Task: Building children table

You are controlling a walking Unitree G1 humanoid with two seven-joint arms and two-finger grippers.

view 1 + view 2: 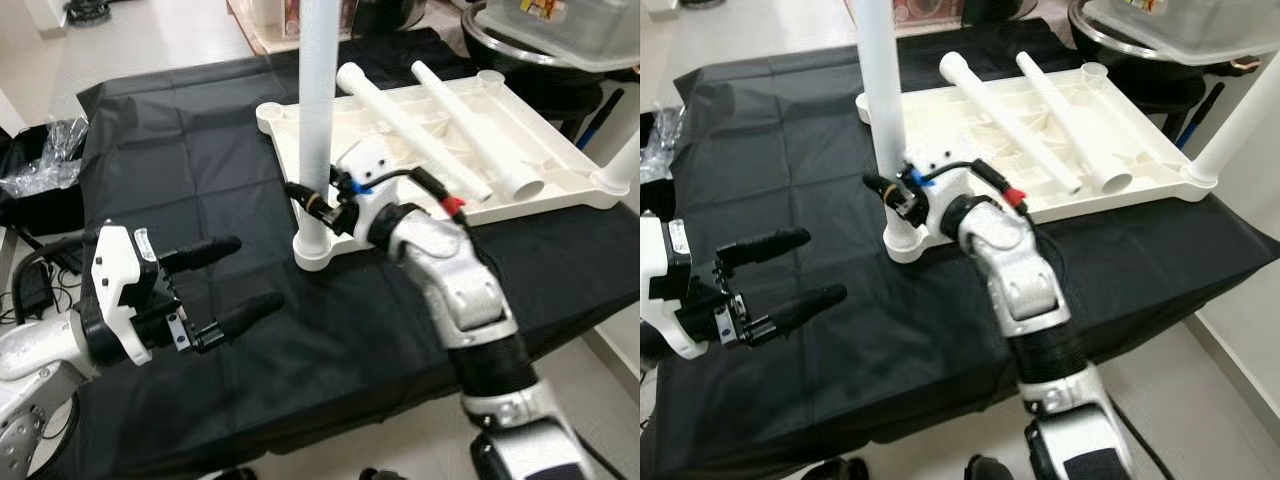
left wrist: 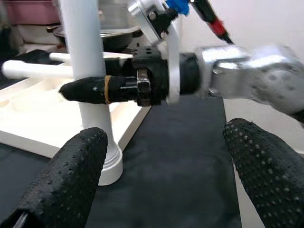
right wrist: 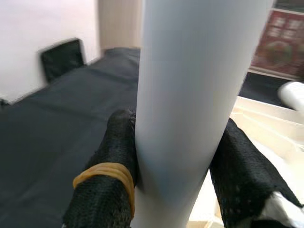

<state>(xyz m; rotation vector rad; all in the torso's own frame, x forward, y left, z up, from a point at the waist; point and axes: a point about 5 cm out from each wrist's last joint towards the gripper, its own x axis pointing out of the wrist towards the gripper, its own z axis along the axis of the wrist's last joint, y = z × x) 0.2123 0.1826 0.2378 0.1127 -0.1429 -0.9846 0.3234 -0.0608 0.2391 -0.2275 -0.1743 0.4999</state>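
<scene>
**Right gripper clamped on the upright leg**

So the white tabletop [image 1: 520, 190] lies upside down on the black cloth [image 1: 200, 170]. Right gripper [image 3: 178, 156] pinches the upright leg [image 1: 317, 110] standing in the near corner socket. Left gripper [image 1: 240, 280] hovers nearby over the cloth, fingers spread wide, holding nothing. Two loose legs [image 1: 440, 120] lie on the tabletop.

1. A lived-in home room, seemingly used for flat-pack assembly.
2. A black cloth-covered work table [image 1: 180, 150] stands on pale tiled floor [image 1: 150, 35].
3. A clear plastic storage tub [image 1: 560, 30] and crumpled transparent plastic bag [image 1: 45, 160] sit around it.
</scene>
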